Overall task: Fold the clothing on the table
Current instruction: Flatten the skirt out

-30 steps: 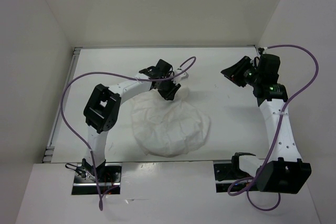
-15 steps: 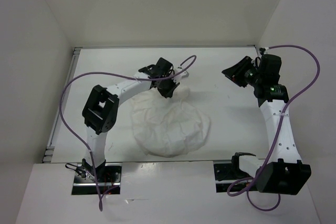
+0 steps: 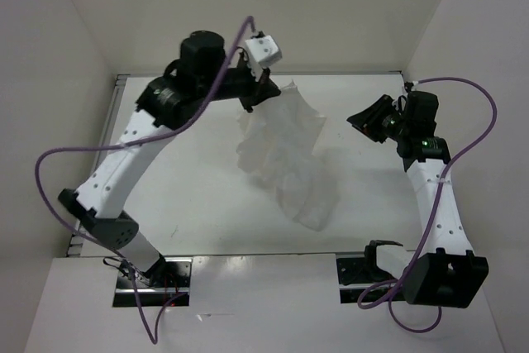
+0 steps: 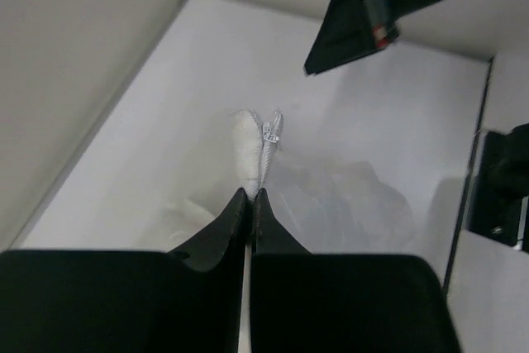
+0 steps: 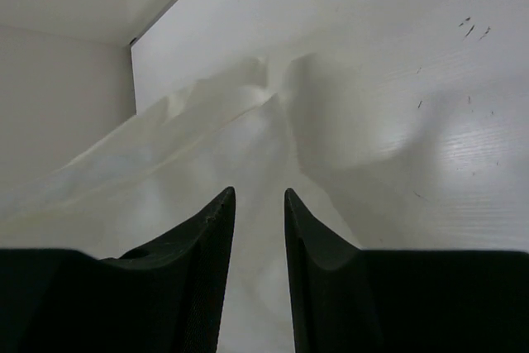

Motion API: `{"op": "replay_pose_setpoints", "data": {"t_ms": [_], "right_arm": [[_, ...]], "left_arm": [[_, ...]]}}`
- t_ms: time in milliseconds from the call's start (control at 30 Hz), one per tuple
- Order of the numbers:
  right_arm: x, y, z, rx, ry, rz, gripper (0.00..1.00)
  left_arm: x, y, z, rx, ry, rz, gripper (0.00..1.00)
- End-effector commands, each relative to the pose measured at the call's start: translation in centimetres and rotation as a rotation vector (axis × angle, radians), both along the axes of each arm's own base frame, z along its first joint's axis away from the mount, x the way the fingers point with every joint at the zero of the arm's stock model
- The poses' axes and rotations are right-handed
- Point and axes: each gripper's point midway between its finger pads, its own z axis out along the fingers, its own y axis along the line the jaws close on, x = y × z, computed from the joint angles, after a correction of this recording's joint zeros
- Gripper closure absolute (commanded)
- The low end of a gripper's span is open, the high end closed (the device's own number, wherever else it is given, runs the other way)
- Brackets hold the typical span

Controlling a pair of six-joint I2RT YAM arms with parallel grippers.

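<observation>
The clothing (image 3: pixel 285 146) is white with faint pleat lines, the table (image 3: pixel 198 196) matte white, the cables (image 3: pixel 38 175) purple.

Clothing (image 3: pixel 285 150) hangs from L gripper (image 3: pixel 258 95) down twd table (image 3: pixel 182 196), filling the room betw. it & R gripper (image 3: pixel 362 119), near the cloth's edge. Table left of L gripper bare, passable. Back wall (image 3: pixel 289 6) close behind it.

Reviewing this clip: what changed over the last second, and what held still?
The left arm closed its jaws on the far edge of the clothing and swung up toward the back wall. The clothing went from a flat heap to hanging, and its lower end seems to still be on the table. The right arm stayed put, jaws open and empty.
</observation>
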Motion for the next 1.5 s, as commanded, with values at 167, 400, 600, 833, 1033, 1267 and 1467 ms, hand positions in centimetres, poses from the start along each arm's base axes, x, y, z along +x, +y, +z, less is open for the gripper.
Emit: {"op": "replay_pose_setpoints", "data": {"t_ms": [167, 400, 600, 833, 1033, 1267, 1467], "right_arm": [[0.5, -1.5, 1.9, -0.041, -0.100, -0.054, 0.64], [0.8, -1.4, 1.1, -0.033, -0.080, -0.043, 0.64], [0.9, -0.9, 1.1, -0.020, -0.083, -0.017, 0.64], [0.6, 0.9, -1.4, -0.043, -0.004, 0.083, 0.64], [1.2, 6.4, -6.7, -0.064, 0.159, 0.258, 0.62], [2.7, 15.3, -12.7, -0.066, 0.310, 0.463, 0.62], [4.4, 18.3, -17.7, -0.053, 0.428, 0.482, 0.62]], "left_arm": [[-6.9, 7.0, 12.3, -0.326, -0.193, 0.054, 1.00], [4.8, 10.0, 0.1, -0.256, 0.122, 0.372, 1.00], [17.5, 14.9, -19.9, -0.216, 0.704, 0.648, 1.00], [21.3, 19.5, -30.7, -0.255, 0.926, 0.825, 1.00], [21.3, 20.7, -32.8, -0.268, 0.962, 0.861, 1.00], [20.4, 22.3, -34.1, -0.277, 0.995, 0.901, 1.00], [20.2, 23.0, -34.0, -0.281, 0.987, 0.917, 1.00]]}}
